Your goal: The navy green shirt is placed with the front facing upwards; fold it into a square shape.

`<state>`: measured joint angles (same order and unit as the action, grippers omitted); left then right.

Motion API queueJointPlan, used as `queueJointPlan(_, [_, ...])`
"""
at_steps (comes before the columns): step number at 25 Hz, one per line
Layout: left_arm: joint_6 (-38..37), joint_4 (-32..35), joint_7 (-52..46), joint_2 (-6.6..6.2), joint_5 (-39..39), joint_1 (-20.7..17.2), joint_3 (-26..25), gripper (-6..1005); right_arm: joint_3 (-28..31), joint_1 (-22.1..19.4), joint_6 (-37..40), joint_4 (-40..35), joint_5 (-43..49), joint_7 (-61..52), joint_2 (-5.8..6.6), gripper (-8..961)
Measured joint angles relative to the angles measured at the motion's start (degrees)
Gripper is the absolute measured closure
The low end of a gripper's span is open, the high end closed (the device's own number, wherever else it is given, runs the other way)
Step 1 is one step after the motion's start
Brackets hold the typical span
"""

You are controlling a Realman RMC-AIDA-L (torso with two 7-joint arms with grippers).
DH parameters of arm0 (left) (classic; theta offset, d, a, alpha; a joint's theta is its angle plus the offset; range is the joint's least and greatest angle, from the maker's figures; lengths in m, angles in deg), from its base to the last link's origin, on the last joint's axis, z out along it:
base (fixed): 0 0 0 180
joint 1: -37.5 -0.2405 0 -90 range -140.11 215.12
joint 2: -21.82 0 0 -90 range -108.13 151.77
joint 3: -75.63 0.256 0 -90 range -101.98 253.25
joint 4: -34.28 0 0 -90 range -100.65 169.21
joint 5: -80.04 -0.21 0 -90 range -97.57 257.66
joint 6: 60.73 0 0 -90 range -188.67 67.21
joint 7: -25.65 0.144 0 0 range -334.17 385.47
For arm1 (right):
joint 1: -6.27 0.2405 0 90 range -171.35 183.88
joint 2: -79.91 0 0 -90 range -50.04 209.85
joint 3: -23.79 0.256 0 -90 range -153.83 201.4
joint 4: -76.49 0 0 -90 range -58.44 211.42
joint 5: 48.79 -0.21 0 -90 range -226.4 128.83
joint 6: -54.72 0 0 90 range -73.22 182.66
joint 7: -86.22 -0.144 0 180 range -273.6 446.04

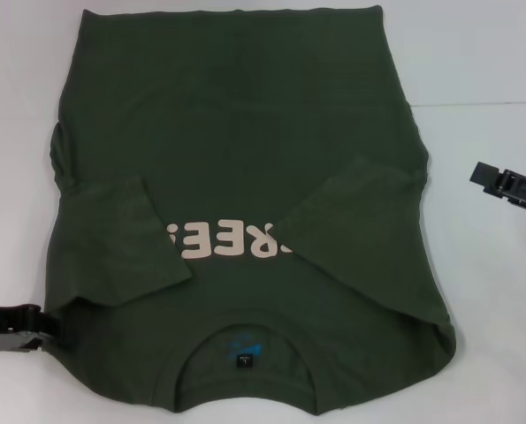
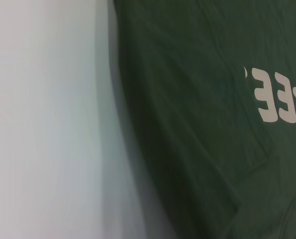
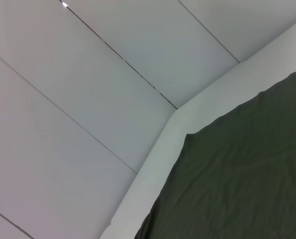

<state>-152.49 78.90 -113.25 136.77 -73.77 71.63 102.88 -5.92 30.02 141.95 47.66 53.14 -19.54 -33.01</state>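
Sleeves are already folded in over the pink lettering, so I judge the next fold carries one long side toward the middle; it should be lifted evenly and laid flat to keep edges straight. The navy green shirt (image 1: 245,177) lies front-up across the middle of the white surface (image 1: 492,62), collar at the near edge. My left gripper (image 1: 19,322) sits at the shirt's left side near the near-left corner, touching or just beside the cloth; my right gripper (image 1: 510,187) hovers apart toward the right edge. I cannot tell how far either is open.
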Motion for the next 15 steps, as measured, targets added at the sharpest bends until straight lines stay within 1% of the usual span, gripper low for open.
queueJointPlan(6, [0.0,0.0,0.1,0.00,0.0,0.0,0.0,662,-0.1,0.0,0.1,0.0,0.0,0.0,-0.01,22])
queueJointPlan(9, [-0.1,0.2,0.3,0.00,0.0,0.0,0.0,890,-0.4,0.2,0.1,0.0,0.0,0.0,-0.01,22])
queueJointPlan(12, [-0.3,0.2,0.6,0.00,0.0,0.0,0.1,930,-0.5,0.2,0.1,0.0,0.0,0.0,0.01,22])
queueJointPlan(14, [-0.3,0.1,0.7,0.02,-0.1,0.0,0.1,957,-0.7,0.3,0.0,-0.1,0.0,-0.6,0.32,21])
queueJointPlan(15, [-0.3,0.0,0.7,0.04,-0.1,0.0,0.1,957,-1.0,0.3,0.1,-0.4,0.3,-1.9,0.72,21])
